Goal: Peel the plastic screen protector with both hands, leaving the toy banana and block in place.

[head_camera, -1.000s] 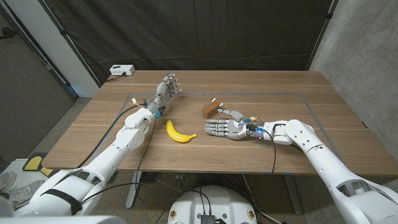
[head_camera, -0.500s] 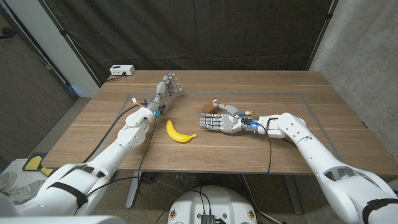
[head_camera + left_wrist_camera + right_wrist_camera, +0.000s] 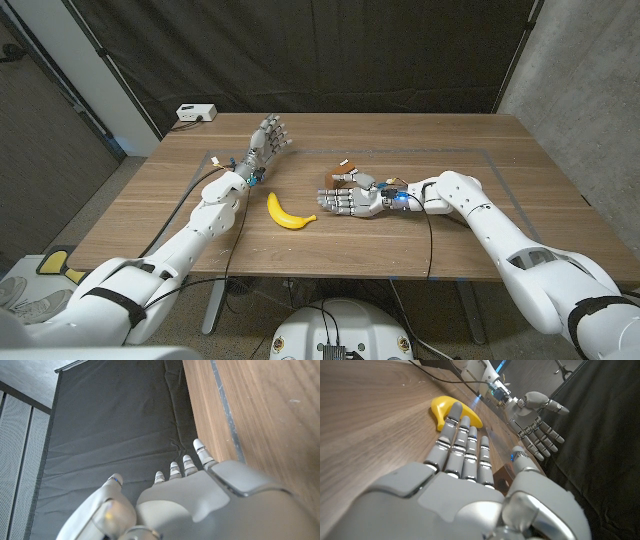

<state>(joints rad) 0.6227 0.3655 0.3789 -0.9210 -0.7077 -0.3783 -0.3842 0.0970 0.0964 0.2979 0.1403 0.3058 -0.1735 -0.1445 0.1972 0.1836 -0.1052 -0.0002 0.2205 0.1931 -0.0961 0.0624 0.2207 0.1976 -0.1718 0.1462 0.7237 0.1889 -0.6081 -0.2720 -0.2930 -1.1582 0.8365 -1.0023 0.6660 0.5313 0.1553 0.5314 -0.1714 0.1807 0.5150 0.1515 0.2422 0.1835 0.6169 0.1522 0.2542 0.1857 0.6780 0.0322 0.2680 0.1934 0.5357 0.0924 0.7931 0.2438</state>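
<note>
Head view: the left hand [image 3: 268,138] is raised over the table [image 3: 520,170] near its far left, fingers spread, holding nothing. The right hand [image 3: 350,198] is at the brown block, partly closed, fingers together, empty. The brown block [image 3: 341,175] sits just behind it, partly hidden. I cannot make out the protector film, and no writing is legible on anything.
</note>
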